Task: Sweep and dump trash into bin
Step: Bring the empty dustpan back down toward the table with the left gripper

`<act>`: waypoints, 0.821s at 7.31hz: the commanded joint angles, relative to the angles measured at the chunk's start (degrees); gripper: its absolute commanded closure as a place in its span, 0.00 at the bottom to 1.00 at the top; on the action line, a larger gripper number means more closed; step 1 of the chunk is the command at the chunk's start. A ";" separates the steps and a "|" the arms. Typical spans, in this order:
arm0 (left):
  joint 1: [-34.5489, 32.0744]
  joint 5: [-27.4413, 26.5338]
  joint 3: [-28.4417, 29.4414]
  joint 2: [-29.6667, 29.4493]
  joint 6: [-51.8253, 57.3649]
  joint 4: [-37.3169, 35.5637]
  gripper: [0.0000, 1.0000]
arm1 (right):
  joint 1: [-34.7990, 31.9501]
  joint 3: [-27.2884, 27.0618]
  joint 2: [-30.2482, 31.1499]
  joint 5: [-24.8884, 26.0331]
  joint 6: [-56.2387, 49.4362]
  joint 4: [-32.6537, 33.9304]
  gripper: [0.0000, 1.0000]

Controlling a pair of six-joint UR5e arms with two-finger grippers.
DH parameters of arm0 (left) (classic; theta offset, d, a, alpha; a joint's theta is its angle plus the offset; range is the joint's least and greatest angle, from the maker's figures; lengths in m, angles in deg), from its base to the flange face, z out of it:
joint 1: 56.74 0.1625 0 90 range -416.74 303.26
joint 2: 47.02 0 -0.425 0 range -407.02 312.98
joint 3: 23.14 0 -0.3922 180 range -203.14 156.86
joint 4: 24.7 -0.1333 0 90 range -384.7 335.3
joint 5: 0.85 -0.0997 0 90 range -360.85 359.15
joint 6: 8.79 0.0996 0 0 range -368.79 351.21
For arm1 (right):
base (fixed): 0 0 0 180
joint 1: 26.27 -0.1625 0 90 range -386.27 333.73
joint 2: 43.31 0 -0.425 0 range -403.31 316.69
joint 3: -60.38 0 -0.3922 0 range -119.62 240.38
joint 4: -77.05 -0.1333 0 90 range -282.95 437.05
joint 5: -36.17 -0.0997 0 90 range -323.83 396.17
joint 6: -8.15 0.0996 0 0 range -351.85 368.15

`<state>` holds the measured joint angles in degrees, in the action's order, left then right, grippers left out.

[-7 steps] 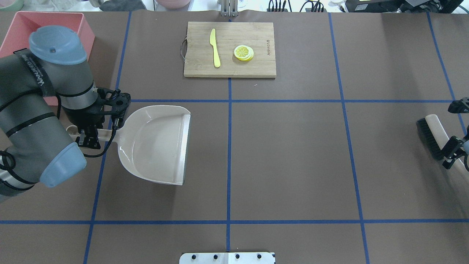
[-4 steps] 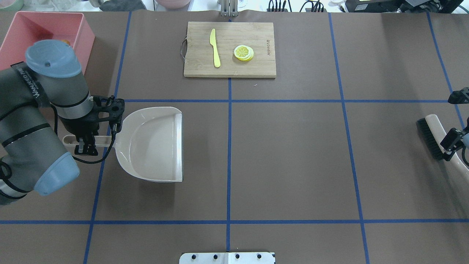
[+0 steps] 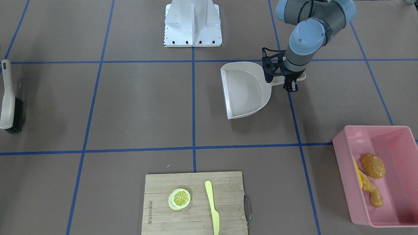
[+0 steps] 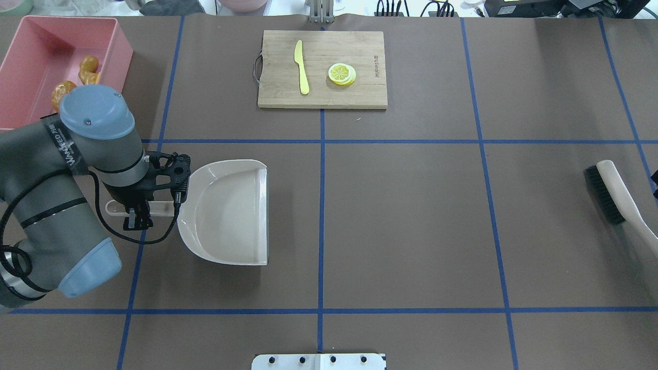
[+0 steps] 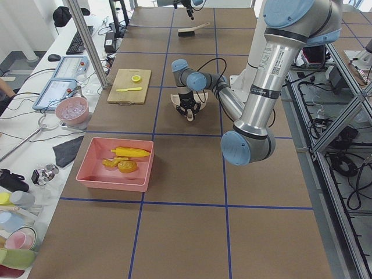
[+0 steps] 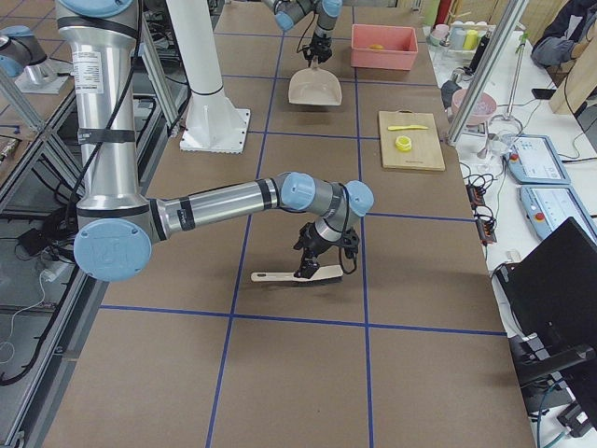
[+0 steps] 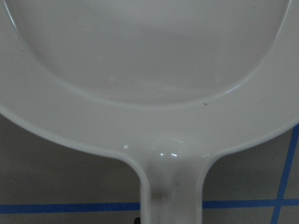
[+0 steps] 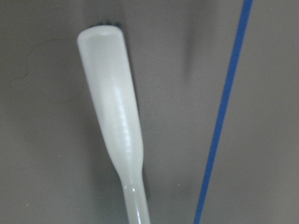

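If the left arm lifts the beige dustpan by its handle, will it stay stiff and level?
The dustpan looks like thin moulded plastic, so probably stiff and light. The left gripper sits on the narrow handle, away from the wide pan, so the lip may droop or twist. Its glossy surface hints at a slippery grip.

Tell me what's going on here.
The left gripper holds the empty dustpan by its handle. The corn, ginger and potato already lie in the bin. The brush lies flat at the robot's right, with the right gripper open above it, not gripping.
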<state>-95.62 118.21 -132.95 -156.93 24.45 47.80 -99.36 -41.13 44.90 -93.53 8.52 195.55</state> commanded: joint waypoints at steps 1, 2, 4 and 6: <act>2.22 -1.19 0.03 -0.04 -0.63 0.63 1.00 | -5.81 4.44 0.29 1.99 -0.19 -7.52 0.00; 2.41 -2.07 -0.23 -0.04 -1.50 0.89 1.00 | -7.58 9.17 0.38 2.17 -0.10 -15.76 0.00; 3.98 -3.04 0.03 -0.13 -1.69 0.98 1.00 | -11.45 14.22 2.04 2.08 0.16 -25.82 0.00; 4.78 -4.62 -0.15 -0.13 -2.31 0.98 0.99 | -11.73 13.18 3.81 3.39 3.38 -31.90 0.00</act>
<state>-91.26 114.26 -133.02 -157.04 22.34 48.76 -110.65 -27.77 47.84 -91.01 9.58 167.52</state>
